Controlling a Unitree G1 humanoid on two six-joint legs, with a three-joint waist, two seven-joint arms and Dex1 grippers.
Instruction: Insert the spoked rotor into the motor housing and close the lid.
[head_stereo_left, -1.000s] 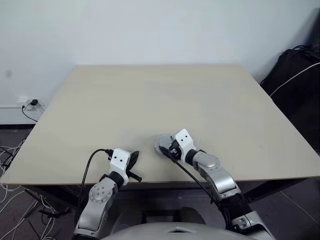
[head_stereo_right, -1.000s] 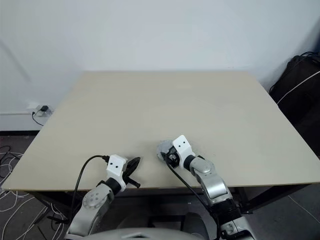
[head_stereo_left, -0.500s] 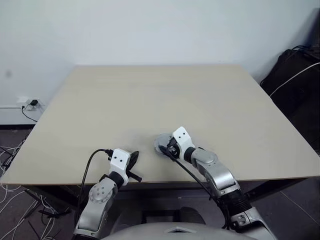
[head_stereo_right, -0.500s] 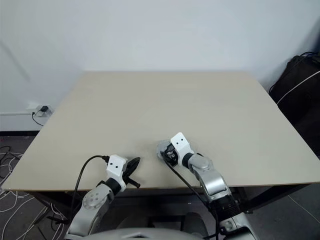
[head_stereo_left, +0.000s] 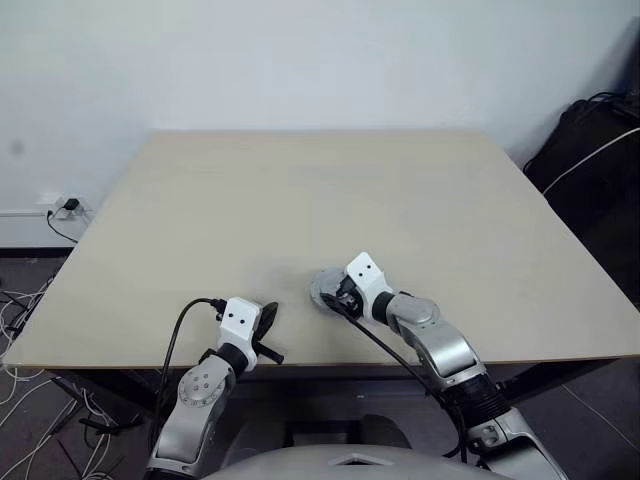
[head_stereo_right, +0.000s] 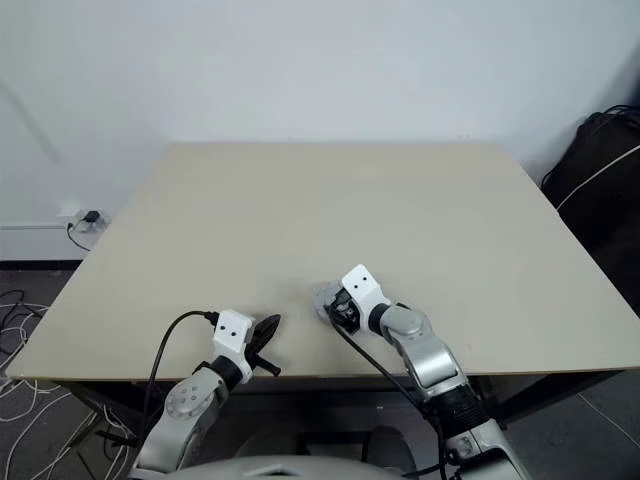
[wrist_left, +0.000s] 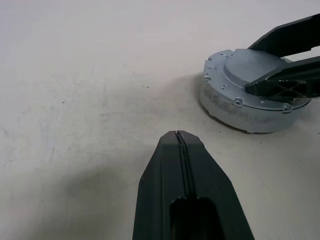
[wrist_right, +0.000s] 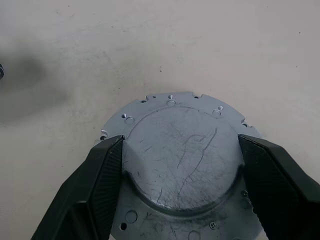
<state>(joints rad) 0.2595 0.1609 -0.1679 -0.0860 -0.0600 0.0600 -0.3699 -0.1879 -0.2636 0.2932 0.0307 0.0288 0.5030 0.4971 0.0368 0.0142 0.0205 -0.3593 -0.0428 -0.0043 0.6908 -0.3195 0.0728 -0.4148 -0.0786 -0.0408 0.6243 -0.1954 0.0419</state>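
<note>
A grey round unit sits near the table's front edge, with the lid (wrist_right: 180, 165) as its top face, smooth with a raised round centre. The low grey wall under it is the motor housing (wrist_left: 240, 112), whose inside is hidden. The spoked rotor is hidden. My right gripper (head_stereo_left: 335, 293) reaches over the unit, its two fingers (wrist_right: 107, 170) pressed against opposite sides of the lid's raised centre. To the left, close to the table edge, my left gripper (head_stereo_left: 268, 318) is shut on nothing and points at the unit from a short way off.
The beige table (head_stereo_left: 320, 200) stretches bare toward the white wall. A black bag (head_stereo_left: 590, 150) stands off the table's right side. Cables are on the floor and a socket is on the wall at the left. A black cable runs along my left arm.
My right wrist has tipped down a little and its forearm has shifted slightly, while the fingers stayed on the lid. The left arm and the unit have not moved.
</note>
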